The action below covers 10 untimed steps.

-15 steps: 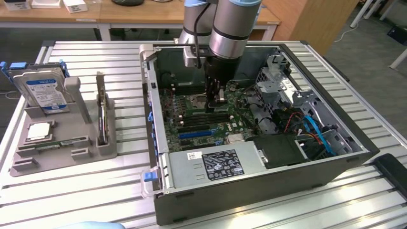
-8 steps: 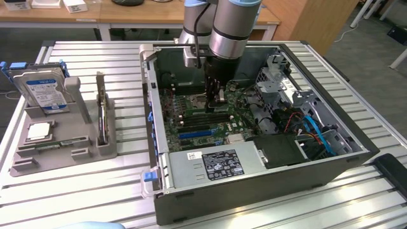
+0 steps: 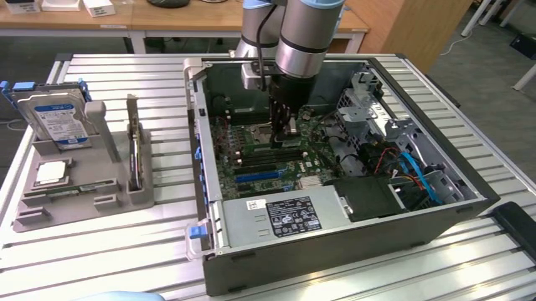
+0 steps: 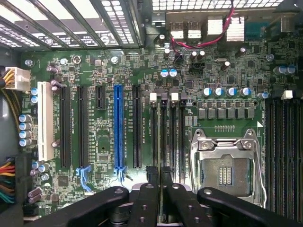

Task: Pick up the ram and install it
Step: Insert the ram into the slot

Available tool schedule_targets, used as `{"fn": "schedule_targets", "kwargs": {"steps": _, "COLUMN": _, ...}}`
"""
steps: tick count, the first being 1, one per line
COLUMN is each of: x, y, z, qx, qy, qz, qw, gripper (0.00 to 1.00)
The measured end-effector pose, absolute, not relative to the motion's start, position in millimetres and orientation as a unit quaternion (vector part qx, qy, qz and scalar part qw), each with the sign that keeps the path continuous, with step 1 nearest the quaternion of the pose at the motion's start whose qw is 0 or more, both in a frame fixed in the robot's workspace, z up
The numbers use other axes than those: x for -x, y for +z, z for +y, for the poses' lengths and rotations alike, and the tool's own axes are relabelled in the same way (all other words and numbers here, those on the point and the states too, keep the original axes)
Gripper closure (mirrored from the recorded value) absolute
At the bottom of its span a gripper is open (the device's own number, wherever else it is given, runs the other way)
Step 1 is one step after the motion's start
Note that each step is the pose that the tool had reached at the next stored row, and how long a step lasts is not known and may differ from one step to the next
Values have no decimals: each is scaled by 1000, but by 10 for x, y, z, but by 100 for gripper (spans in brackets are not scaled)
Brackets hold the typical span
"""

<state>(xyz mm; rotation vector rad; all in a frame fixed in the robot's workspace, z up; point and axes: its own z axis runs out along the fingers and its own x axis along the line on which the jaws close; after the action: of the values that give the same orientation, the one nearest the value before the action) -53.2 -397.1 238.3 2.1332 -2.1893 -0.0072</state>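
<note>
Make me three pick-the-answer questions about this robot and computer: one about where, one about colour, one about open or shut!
1. Where is the gripper?
A. on the floor
B. outside the case
C. inside the open computer case, over the motherboard

2. What colour is the long slot between the black ones?
A. blue
B. pink
C. orange

3. How are the gripper's fingers?
A. spread wide
B. shut together
C. bent backwards

Answers:
1 C, it hangs between the case walls.
2 A, that slot is bright blue.
3 B, the fingers sit side by side.
</note>
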Motion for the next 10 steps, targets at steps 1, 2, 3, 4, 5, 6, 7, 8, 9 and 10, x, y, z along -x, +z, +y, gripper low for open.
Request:
{"fn": "schedule_targets", "kwargs": {"steps": 1, "x": 531, "y": 2381, "z": -3971, "qx": -699, "qy": -2, "qz": -714, "qw": 42, "gripper": 87}}
{"fn": "schedule_targets", "kwargs": {"steps": 2, "x": 531, "y": 2379, "z": -3970, "qx": -700, "qy": -2, "qz": -713, "qw": 42, "gripper": 87}}
{"fn": "schedule_targets", "kwargs": {"steps": 3, "x": 532, "y": 2379, "z": -3971, "qx": -700, "qy": -2, "qz": -712, "qw": 42, "gripper": 87}}
{"fn": "schedule_targets", "kwargs": {"steps": 4, "x": 532, "y": 2379, "z": -3971, "qx": -701, "qy": -2, "qz": -712, "qw": 43, "gripper": 87}}
{"fn": "schedule_targets", "kwargs": {"steps": 5, "x": 532, "y": 2379, "z": -3971, "qx": -701, "qy": -2, "qz": -712, "qw": 43, "gripper": 87}}
{"fn": "schedule_targets", "kwargs": {"steps": 6, "x": 532, "y": 2379, "z": -3971, "qx": -701, "qy": -2, "qz": -712, "qw": 43, "gripper": 87}}
{"fn": "schedule_targets", "kwargs": {"steps": 7, "x": 532, "y": 2378, "z": -3971, "qx": -701, "qy": -2, "qz": -712, "qw": 42, "gripper": 87}}
{"fn": "schedule_targets", "kwargs": {"steps": 8, "x": 532, "y": 2378, "z": -3971, "qx": -701, "qy": -2, "qz": -712, "qw": 43, "gripper": 87}}
{"fn": "schedule_targets", "kwargs": {"steps": 9, "x": 532, "y": 2378, "z": -3970, "qx": -701, "qy": -3, "qz": -712, "qw": 43, "gripper": 87}}
{"fn": "schedule_targets", "kwargs": {"steps": 10, "x": 531, "y": 2377, "z": -3970, "qx": -701, "qy": -4, "qz": -712, "qw": 44, "gripper": 87}}
